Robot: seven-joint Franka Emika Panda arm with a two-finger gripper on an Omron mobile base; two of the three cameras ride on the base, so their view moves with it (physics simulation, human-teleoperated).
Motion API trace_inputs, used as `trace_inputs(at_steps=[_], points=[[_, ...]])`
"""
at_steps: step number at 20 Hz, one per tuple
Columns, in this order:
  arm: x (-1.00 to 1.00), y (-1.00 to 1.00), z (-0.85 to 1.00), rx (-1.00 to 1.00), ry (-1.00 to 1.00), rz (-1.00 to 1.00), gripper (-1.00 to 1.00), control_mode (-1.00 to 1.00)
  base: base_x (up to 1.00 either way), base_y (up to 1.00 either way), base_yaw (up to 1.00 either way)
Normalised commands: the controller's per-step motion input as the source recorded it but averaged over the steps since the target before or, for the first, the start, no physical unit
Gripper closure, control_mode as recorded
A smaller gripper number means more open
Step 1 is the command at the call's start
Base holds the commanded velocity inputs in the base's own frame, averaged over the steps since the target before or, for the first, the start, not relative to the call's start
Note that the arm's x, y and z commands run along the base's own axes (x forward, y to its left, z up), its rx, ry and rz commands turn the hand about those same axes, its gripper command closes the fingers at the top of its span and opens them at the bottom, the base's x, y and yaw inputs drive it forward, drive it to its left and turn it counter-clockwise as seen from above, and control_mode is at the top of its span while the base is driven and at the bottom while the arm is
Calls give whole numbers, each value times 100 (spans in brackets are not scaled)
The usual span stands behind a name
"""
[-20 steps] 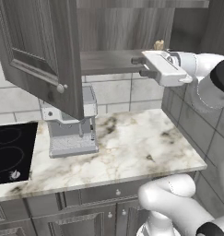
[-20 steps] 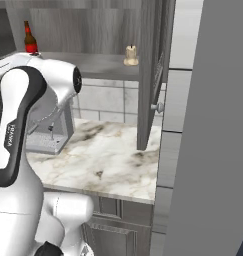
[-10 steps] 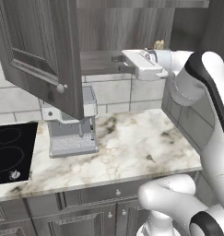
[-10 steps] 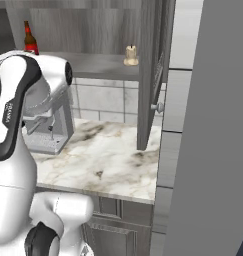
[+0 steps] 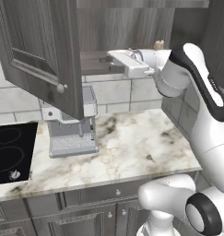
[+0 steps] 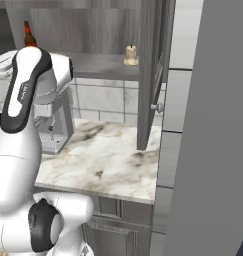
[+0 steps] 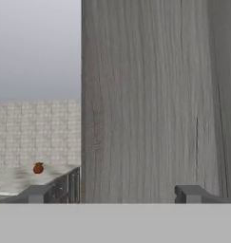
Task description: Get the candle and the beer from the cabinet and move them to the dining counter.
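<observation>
Currently gripper [image 5: 105,64] open, empty, at cabinet [image 5: 132,27] shelf edge; candle [image 6: 130,55] sits at its 3 o'clock, beer [image 6: 28,34] behind arm.

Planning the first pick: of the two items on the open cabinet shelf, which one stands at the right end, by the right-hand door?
The candle: the short cream lump beside the open right-hand door. The beer, a tall dark bottle with a red label, stands toward the left.
</observation>
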Motion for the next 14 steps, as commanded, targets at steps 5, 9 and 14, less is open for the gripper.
trace_inputs(at_steps=[5,9,14], points=[[19,62,-10,0,0,2,-100,-100,0,0,0],[11,54,-4,0,0,1,-100,-100,0,0,0],[5,60,0,0,3,0,-100,-100,0,0,0]])
